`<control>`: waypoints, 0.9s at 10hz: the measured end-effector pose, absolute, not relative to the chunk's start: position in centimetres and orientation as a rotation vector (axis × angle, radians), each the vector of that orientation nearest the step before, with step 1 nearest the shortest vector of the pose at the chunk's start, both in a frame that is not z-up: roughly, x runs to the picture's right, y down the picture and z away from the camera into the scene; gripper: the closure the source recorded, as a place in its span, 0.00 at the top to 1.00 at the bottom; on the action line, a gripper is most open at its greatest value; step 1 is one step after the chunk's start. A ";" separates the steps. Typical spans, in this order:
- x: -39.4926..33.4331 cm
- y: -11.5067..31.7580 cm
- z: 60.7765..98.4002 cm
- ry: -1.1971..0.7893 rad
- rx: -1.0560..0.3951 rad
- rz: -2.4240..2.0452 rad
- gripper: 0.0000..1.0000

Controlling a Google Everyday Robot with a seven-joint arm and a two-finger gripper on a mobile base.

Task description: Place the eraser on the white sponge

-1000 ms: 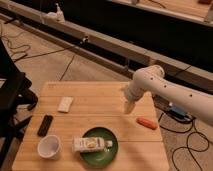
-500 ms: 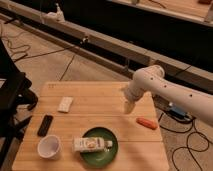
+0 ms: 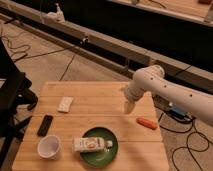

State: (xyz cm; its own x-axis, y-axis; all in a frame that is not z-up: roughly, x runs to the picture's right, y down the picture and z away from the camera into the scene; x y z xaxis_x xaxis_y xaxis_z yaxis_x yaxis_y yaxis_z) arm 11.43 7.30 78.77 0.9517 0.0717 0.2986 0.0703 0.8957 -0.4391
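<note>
The black eraser (image 3: 45, 125) lies flat near the left edge of the wooden table (image 3: 95, 102). The white sponge (image 3: 65, 104) lies flat a little behind and to the right of it, apart from it. My gripper (image 3: 129, 106) hangs from the white arm over the right part of the table, far from both, and nothing shows in it.
A white cup (image 3: 48, 147) stands at the front left. A green plate (image 3: 98, 146) with a white carton (image 3: 91, 144) lying on it sits at the front middle. An orange oblong piece (image 3: 147, 123) lies near the right edge. Cables run on the floor around the table.
</note>
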 end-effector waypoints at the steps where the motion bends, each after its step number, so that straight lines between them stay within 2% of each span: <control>1: 11.4 7.2 78.7 -0.314 -0.461 -0.001 0.80; 4: 9.2 7.5 78.8 -0.319 -0.528 -0.146 0.80; 9: 0.6 8.7 81.6 -0.406 -0.720 -0.387 0.80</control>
